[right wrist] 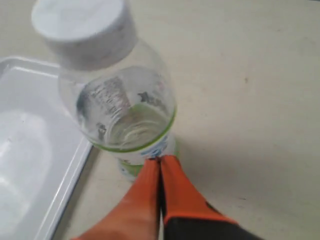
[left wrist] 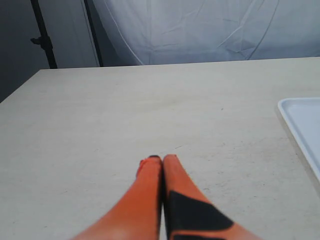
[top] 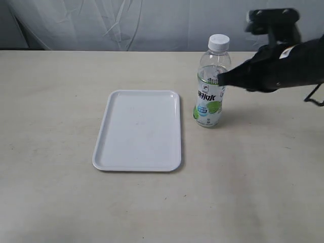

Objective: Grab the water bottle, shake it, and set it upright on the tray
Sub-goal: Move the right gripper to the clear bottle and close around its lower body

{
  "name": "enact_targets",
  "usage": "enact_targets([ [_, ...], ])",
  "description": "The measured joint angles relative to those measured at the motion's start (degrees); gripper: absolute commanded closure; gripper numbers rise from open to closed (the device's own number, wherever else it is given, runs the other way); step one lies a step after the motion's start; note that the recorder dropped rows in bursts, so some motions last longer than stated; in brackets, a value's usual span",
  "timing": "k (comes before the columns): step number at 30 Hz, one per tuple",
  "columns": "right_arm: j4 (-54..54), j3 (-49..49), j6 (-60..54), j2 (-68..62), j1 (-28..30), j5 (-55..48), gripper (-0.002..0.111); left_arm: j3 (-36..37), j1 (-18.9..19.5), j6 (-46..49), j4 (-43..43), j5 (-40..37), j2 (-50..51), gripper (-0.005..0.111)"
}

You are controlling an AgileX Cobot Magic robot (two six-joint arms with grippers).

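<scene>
The water bottle (top: 210,83), clear with a white cap and green-and-blue label, stands upright on the table just right of the white tray (top: 138,130). My right gripper (top: 221,78) is shut, its tip at the bottle's right side about mid-height; whether it touches is unclear. In the right wrist view the orange fingers of the right gripper (right wrist: 159,160) are pressed together with nothing between them, right next to the bottle (right wrist: 120,95), the tray's rim (right wrist: 75,170) beside it. My left gripper (left wrist: 162,158) is shut and empty over bare table, with a tray corner (left wrist: 300,120) at the view's edge.
The beige table (top: 61,91) stretches wide around the tray. A white cloth backdrop (top: 152,23) hangs behind the far table edge. A dark stand pole (left wrist: 42,35) rises beyond the table in the left wrist view.
</scene>
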State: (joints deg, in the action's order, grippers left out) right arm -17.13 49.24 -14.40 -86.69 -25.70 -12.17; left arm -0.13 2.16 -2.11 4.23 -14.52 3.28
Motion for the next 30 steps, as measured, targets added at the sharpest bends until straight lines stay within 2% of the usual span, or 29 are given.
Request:
enact_targets([
  [5, -2.4, -0.13, 0.12, -8.6, -1.5, 2.84, 0.109, 0.0, 0.0, -0.09, 0.0, 0.0, 0.0, 0.107],
  [18, -2.73, -0.13, -0.22, -9.01, -1.71, -2.96, 0.109, 0.0, 0.0, -0.09, 0.0, 0.0, 0.0, 0.107],
  [20, -2.86, -0.13, -0.22, -9.01, -1.71, -3.37, 0.106, 0.0, 0.0, -0.09, 0.0, 0.0, 0.0, 0.107],
  [23, -2.86, -0.13, -0.22, -9.01, -1.71, -4.3, 0.088, 0.0, 0.0, -0.09, 0.0, 0.0, 0.0, 0.107],
  [25, -2.86, -0.13, -0.22, -9.01, -1.71, -4.99, 0.064, 0.0, 0.0, -0.09, 0.0, 0.0, 0.0, 0.107],
  [28, -2.86, -0.13, -0.22, -9.01, -1.71, -5.1, 0.017, 0.0, 0.0, -0.09, 0.0, 0.0, 0.0, 0.107],
  [29, -2.86, -0.13, -0.22, -9.01, -1.71, -4.99, 0.005, 0.0, 0.0, -0.09, 0.0, 0.0, 0.0, 0.107],
  [30, -2.86, -0.13, -0.22, -9.01, -1.71, -4.98, 0.004, 0.0, 0.0, -0.09, 0.0, 0.0, 0.0, 0.107],
])
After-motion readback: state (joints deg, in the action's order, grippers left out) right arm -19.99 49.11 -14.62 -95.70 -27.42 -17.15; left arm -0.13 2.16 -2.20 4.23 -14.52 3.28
